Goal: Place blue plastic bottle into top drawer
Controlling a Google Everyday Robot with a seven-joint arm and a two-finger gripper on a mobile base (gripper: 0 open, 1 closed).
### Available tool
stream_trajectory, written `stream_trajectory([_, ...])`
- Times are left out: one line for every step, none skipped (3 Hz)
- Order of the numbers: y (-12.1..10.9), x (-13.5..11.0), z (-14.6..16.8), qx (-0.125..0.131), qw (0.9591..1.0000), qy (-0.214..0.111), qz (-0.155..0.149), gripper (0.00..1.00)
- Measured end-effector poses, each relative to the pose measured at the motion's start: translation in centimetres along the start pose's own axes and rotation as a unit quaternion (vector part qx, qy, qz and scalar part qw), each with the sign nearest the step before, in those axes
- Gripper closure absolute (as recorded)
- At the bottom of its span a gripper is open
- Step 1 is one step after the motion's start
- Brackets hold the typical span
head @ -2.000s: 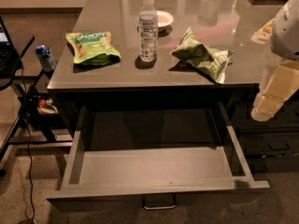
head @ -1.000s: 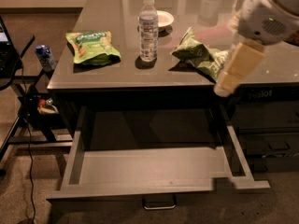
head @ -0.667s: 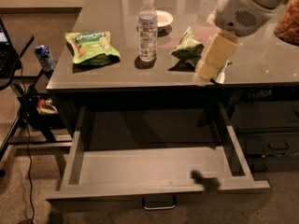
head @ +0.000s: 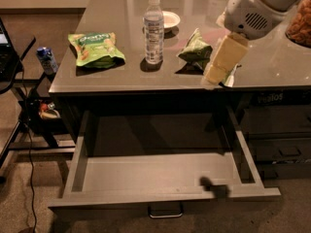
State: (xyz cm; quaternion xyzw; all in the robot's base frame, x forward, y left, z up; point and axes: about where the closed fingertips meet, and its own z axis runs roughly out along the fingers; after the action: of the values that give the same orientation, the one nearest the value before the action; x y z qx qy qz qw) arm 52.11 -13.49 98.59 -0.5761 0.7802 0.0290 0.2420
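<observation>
Currently, the blue plastic bottle (head: pixel 153 28) is positioned upright on the table (head: pixel 112 13), near the middle of its top, white cap uppermost. A small white dish (head: pixel 171 19) is located just behind it on the table. A green snack bag (head: pixel 95 47) is laid flat towards the table's left edge, and a second, crumpled green bag (head: pixel 197 52) towards its right. The gripper (head: pixel 215 76) is held over the table's front right edge, beside the crumpled bag and well apart from the bottle; it is open. The top drawer (head: pixel 146 176) is pulled out below the table's front edge, its metal loop handle (head: pixel 165 211) facing forward.
</observation>
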Motion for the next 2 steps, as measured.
stream_trajectory([-0.9, 0.0, 1.6, 0.006, 0.9996, -0.022, 0.018, 0.0])
stream_trajectory([-4.3, -0.6, 3.2, 0.035, 0.9963, -0.063, 0.047, 0.0])
